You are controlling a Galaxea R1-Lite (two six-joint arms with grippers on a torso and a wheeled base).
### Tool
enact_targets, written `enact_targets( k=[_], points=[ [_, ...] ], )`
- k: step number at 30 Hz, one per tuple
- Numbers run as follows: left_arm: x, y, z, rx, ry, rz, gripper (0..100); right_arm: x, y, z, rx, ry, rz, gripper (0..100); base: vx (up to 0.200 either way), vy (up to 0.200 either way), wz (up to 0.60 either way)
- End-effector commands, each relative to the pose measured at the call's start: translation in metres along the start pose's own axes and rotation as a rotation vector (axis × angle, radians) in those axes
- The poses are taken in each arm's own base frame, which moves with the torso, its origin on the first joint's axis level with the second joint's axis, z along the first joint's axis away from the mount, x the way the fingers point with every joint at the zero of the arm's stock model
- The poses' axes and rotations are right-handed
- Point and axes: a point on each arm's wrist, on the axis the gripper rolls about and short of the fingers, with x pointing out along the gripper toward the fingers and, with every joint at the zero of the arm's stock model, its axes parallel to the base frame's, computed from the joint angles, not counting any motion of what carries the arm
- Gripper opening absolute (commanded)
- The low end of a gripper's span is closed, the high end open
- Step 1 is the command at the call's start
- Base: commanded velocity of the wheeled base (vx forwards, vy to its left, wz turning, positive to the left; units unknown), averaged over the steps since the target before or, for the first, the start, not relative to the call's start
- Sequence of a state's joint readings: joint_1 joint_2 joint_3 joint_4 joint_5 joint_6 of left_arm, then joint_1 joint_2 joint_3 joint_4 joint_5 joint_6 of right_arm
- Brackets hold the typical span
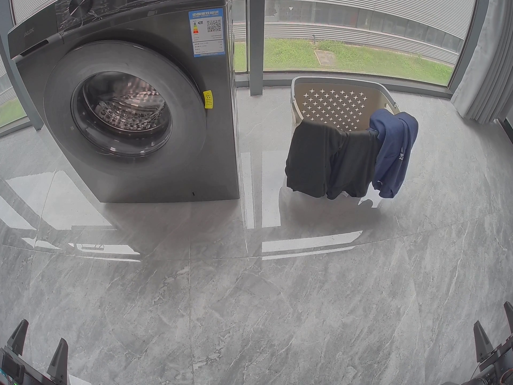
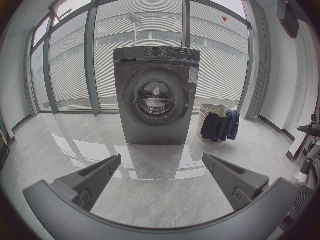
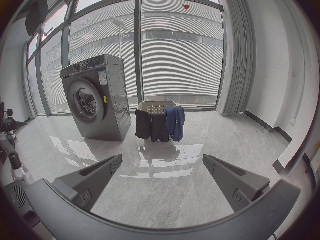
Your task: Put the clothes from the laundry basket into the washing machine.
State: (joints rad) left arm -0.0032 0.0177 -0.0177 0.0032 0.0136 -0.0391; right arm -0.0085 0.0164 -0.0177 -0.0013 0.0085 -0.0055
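A grey front-loading washing machine point(image 1: 133, 97) point(image 2: 156, 94) point(image 3: 96, 97) stands at the left by the window, its round door shut over the drum. To its right sits a beige laundry basket point(image 1: 342, 100) point(image 2: 210, 110) point(image 3: 156, 106). Over the basket's front rim hang two black garments point(image 1: 328, 159) point(image 2: 215, 126) point(image 3: 151, 125) and a dark blue garment point(image 1: 394, 148) point(image 2: 232, 124) point(image 3: 175, 121). My left gripper point(image 1: 38, 346) point(image 2: 161, 159) is low at the near left, open and empty. My right gripper point(image 1: 494, 327) point(image 3: 162, 159) is low at the near right, also open and empty. Both are far from the basket.
Glossy grey floor tiles point(image 1: 267, 295) stretch between me and the machine and basket. Tall windows point(image 1: 352, 28) run along the back, with a curtain point(image 1: 489, 60) at the right. A post point(image 1: 256, 33) stands between machine and basket.
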Motion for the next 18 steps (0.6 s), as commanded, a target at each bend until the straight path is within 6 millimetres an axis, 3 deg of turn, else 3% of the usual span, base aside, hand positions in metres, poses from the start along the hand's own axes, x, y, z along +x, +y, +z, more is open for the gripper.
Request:
enact_targets(
  k=[1, 5, 14, 18],
  points=[
    [0.0003, 0.0002, -0.0043, -0.001, 0.004, 0.0, 100, 0.0002, 0.0, -0.0052, -0.002, 0.003, 0.002, 100, 0.0, 0.0, 0.0],
    [0.0002, 0.0002, -0.0043, -0.001, 0.003, 0.0, 100, 0.0002, 0.0001, -0.0052, 0.001, 0.003, 0.0, 100, 0.0, -0.15, 0.45],
    [0.0003, 0.0002, -0.0043, -0.001, 0.004, 0.0, 100, 0.0002, 0.0001, -0.0052, -0.001, 0.003, 0.0, 100, 0.0, -0.2, 0.0],
    [0.0002, 0.0002, -0.0043, -0.001, 0.003, 0.0, 100, 0.0002, 0.0, -0.0052, -0.001, 0.003, 0.002, 100, 0.0, 0.0, 0.0]
  ],
)
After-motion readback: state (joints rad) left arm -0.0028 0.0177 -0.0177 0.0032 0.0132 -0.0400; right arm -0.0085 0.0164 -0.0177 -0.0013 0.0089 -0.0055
